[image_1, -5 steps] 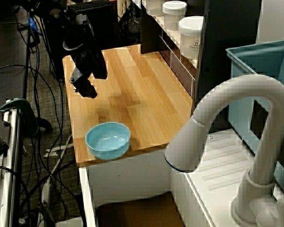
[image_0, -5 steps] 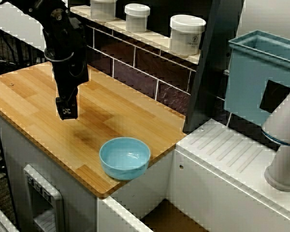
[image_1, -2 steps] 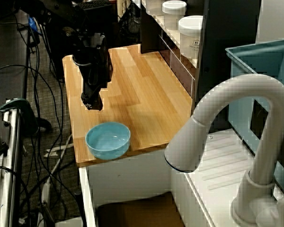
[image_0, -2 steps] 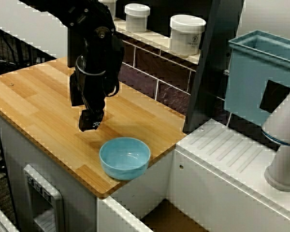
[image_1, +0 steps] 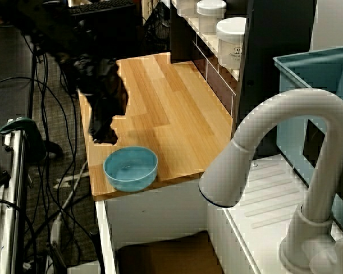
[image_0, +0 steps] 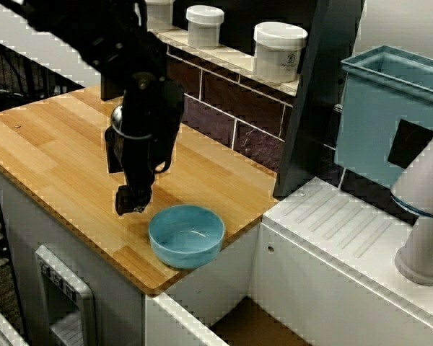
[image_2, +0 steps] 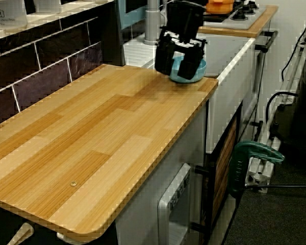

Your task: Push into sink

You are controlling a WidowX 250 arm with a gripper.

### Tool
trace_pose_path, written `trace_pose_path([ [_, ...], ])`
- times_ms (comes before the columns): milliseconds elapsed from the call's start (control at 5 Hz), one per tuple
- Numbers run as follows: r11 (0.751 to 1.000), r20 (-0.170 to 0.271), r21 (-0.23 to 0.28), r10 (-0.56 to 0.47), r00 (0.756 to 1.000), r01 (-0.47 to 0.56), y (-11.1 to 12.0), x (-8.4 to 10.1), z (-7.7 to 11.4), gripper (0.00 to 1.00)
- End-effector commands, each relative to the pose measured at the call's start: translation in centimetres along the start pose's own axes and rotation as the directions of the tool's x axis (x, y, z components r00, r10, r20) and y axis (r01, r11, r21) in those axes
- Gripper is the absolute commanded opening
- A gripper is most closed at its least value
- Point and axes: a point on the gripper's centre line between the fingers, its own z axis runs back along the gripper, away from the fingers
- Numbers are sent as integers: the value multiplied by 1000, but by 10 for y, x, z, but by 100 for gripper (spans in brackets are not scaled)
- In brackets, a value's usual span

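A small light-blue bowl (image_0: 186,234) stands near the front right corner of the wooden counter (image_0: 50,155), close to the edge above the sink (image_0: 254,326), whose brown floor and white wall show below. My black gripper (image_0: 132,202) hangs low over the counter just left of the bowl, a narrow gap from its rim. From the faucet side the gripper (image_1: 103,135) sits just behind the bowl (image_1: 130,168) and the sink (image_1: 160,257) lies in front. In the counter-end view the gripper (image_2: 177,64) is open, and the bowl (image_2: 187,73) shows between its fingers.
White jars (image_0: 279,50) line the tiled back ledge. A dark post (image_0: 310,101) stands at the counter's right end. Beyond it lie a white ribbed drainboard (image_0: 339,223), a teal tub (image_0: 390,115) and a white faucet (image_1: 286,171).
My gripper has travelled a short way across the counter, ending just beside the bowl. The bowl has not moved.
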Motion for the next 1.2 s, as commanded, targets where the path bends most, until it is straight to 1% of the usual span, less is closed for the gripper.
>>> trace_pose_path([
  [0,998,52,-11,-68,996,69,-5,3,12,100],
  [200,992,52,-22,-124,991,125,-10,3,11,100],
  [400,983,45,-43,-179,983,181,-14,1,2,100],
  [600,982,52,-33,-184,982,186,-19,0,-8,100],
  [800,982,77,-27,-183,980,185,-23,-2,-9,100],
  [1000,983,89,-30,-180,980,183,-29,6,-3,100],
])
